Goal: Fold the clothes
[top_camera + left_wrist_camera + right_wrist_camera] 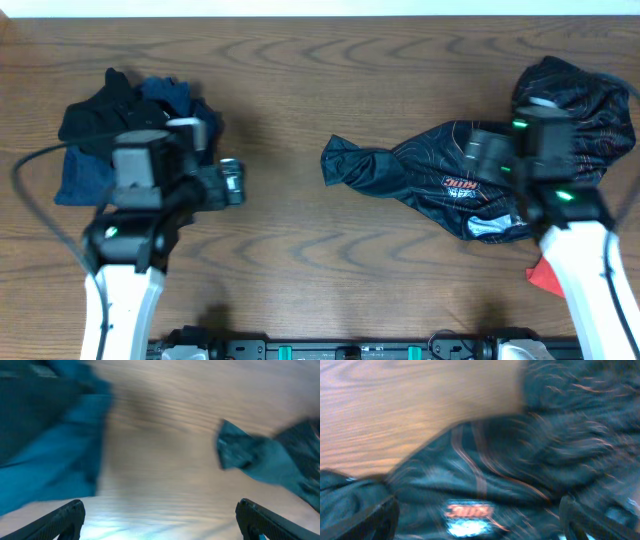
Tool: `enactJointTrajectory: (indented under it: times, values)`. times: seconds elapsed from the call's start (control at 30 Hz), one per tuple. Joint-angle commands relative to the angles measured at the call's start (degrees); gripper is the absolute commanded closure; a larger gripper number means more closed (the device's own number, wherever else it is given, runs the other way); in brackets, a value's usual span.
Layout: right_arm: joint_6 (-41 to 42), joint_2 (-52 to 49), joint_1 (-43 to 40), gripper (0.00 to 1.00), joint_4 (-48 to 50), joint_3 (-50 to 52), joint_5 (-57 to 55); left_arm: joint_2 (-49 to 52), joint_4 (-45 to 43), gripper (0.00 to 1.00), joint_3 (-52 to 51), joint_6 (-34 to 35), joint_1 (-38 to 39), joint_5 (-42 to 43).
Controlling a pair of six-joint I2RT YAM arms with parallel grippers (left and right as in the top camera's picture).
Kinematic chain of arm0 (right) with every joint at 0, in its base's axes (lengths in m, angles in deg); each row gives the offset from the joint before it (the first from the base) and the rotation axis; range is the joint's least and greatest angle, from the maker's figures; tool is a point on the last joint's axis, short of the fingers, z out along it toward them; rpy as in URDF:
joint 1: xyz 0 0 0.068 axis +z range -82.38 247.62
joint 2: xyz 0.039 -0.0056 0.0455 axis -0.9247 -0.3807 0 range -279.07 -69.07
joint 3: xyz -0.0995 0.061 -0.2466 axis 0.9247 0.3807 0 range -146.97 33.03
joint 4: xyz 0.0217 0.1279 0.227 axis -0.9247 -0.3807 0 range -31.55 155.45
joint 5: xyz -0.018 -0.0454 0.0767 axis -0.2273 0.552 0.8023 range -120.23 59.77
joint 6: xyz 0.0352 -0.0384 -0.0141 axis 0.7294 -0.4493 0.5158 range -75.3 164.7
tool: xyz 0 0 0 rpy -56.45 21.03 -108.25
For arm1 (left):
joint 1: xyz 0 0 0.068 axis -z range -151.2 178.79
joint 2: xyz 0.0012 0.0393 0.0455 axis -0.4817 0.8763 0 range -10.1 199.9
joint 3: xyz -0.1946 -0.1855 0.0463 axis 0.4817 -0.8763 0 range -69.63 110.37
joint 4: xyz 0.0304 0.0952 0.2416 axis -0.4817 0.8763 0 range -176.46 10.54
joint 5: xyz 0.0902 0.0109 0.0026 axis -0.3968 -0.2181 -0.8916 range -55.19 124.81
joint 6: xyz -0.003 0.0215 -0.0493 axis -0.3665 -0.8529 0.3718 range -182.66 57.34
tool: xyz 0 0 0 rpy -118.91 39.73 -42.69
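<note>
The black jersey (430,165) with orange-pink contour lines lies crumpled at the right of the table, one end stretched toward the middle. A small colourful logo (458,184) faces up. My right gripper (477,525) is open high above the jersey; in the overhead view the arm (520,150) covers part of the cloth. My left gripper (160,522) is open and empty over bare wood, and in the overhead view it (232,182) sits left of centre. The jersey's end shows at the right of the left wrist view (250,457).
A pile of dark blue and black clothes (120,130) lies at the back left, also at the left of the left wrist view (47,440). A red object (545,275) lies near the front right edge. Bare wooden table (300,260) lies between the arms.
</note>
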State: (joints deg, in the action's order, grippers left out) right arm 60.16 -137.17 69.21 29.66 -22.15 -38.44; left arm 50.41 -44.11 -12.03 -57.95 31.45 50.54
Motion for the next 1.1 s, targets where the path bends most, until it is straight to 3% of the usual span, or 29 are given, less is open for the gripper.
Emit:
enactJointTrajectory:
  times: [0.0, 0.2, 0.47, 0.87, 1.07]
  values:
    - [0.33, 2.67, -5.20, 0.01, -3.85, -0.55, -1.44, 4.42, -2.10, 0.02, 0.98, 0.48, 5.62, 6.67]
    - [-0.13, 5.97, -11.43, 0.01, -9.03, -0.55, -1.49, 14.58, -9.03, 0.02, 0.98, 7.50, 17.53, 7.23]
    - [-0.11, 6.19, -12.79, 0.01, -10.40, -0.55, -1.46, 29.97, -22.32, 0.04, 0.98, 20.33, 29.35, 7.28]
    - [-0.11, 6.19, -12.79, 0.01, -11.67, -0.55, -1.44, 46.62, -50.62, 0.04, 0.98, 29.35, 39.82, 7.52]
    - [-0.11, 6.19, -12.79, 0.01, -11.80, -0.52, -1.44, 52.68, -58.34, 0.09, 1.03, 34.64, 41.88, 7.39]
